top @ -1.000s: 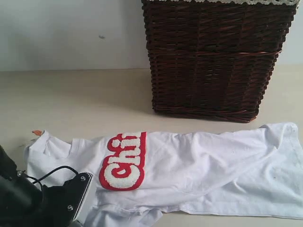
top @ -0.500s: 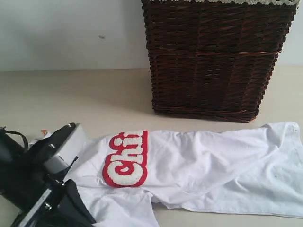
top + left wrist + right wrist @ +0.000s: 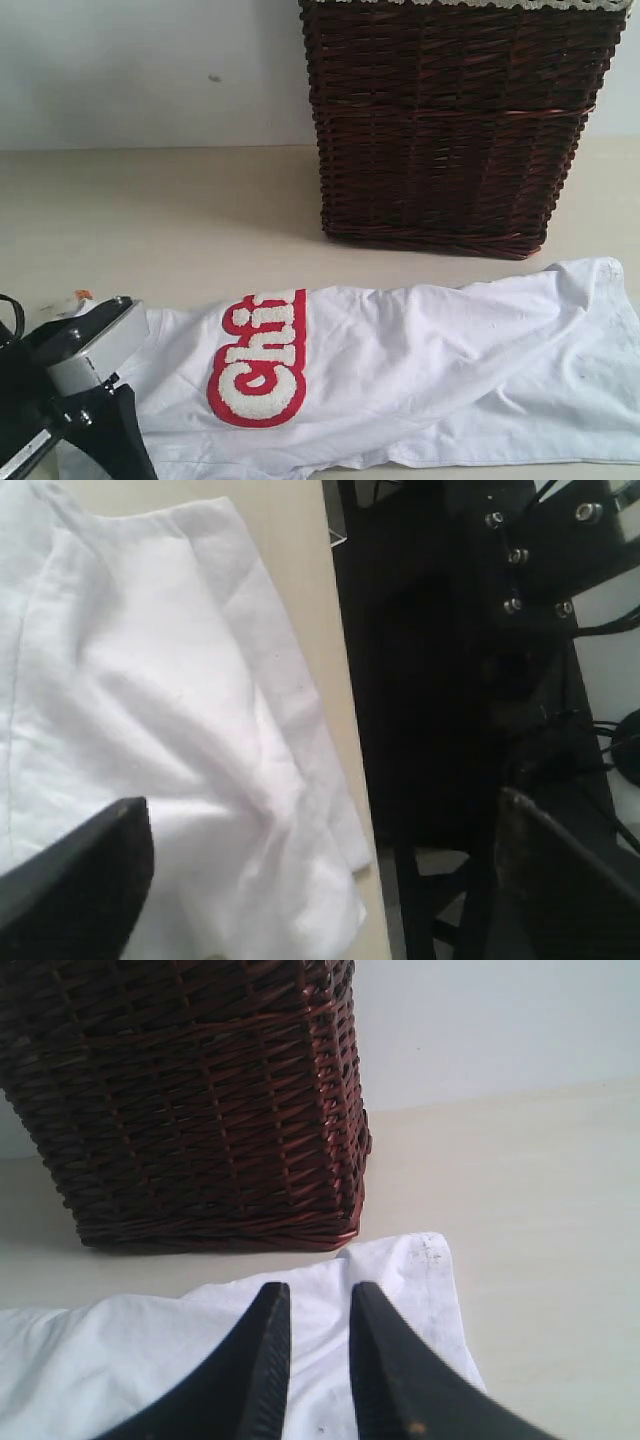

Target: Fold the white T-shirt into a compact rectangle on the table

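Lengthwise, the white T-shirt point(image 3: 420, 350) lies seemingly folded on the table point(image 3: 150, 210).

The left claw point(image 3: 135, 390) is matte black. Its housing carries a pale grey plate point(image 3: 95, 345), and a thin black cable point(image 3: 12, 308) loops beside the housing. The right claw point(image 3: 316, 1295) has two smooth black fingers point(image 3: 262, 1360) tapering to rounded tips. A black frame point(image 3: 440, 680) bears small silver screw heads point(image 3: 515, 555) and dark cables.
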`<state>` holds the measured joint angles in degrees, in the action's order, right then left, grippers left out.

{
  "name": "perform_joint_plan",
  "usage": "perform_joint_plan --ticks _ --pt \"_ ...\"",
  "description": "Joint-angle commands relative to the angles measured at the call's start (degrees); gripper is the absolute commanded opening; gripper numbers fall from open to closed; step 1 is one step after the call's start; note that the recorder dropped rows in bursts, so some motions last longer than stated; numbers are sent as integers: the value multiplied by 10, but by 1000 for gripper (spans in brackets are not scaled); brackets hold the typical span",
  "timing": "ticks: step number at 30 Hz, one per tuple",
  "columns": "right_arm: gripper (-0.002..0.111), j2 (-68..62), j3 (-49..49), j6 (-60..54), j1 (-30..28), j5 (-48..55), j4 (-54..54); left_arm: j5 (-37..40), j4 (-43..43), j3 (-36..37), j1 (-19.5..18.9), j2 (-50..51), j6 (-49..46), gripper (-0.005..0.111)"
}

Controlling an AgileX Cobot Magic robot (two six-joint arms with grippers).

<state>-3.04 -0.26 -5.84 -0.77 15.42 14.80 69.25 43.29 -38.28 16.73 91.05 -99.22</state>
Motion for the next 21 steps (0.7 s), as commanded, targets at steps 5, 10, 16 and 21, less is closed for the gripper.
perform_joint_plan --ticks 5,10,16,21 --pt "21 3 3 -1 1 -3 0 -381 200 -7 -2 10 -182 0" --pt "21 3 3 -1 1 -3 0 -420 251 -83 -2 154 -210 1" --pt "21 3 3 -1 1 -3 0 -521 243 -145 -2 267 -210 1" --pt "21 3 3 -1 1 -3 0 -583 247 -185 -2 292 -210 1"
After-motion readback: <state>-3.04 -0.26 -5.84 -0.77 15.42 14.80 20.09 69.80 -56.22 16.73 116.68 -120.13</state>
